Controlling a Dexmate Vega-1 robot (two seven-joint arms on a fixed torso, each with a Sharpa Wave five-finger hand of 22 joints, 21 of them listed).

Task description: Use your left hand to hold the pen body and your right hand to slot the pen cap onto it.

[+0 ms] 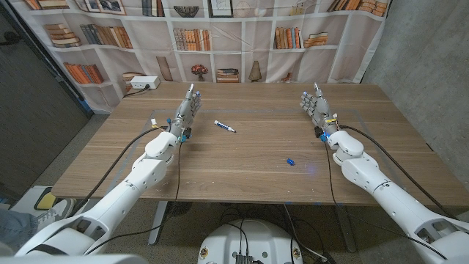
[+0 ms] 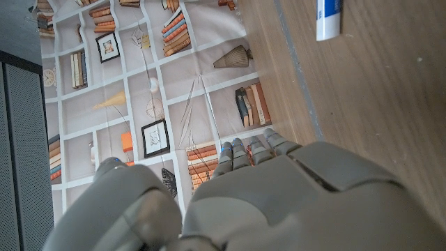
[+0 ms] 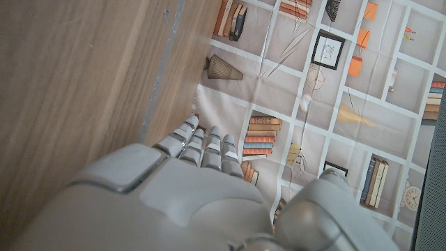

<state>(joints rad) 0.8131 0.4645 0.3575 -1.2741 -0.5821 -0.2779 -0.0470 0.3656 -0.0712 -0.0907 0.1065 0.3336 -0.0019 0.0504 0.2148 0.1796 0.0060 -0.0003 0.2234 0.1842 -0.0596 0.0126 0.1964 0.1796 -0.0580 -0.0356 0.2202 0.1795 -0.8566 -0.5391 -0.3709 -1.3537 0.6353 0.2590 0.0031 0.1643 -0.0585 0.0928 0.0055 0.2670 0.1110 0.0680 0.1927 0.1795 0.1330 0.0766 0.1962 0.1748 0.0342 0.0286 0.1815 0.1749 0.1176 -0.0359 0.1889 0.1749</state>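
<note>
On the table between your empty, open-fingered left hand (image 1: 186,108) and right hand (image 1: 316,107) lies the pen body (image 1: 224,126) — probably light, stiff, slippery — pinch mid-barrel.

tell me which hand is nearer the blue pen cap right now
Right. The right hand is up and to the right of the pen cap; the left hand is far across the table, beyond the pen body.

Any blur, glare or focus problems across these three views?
Head view: sharp and evenly lit, faint sheen on the table, pen body and pen cap small but distinct. Left wrist view: left hand soft, close to the lens. Right wrist view: right hand likewise soft.
</note>
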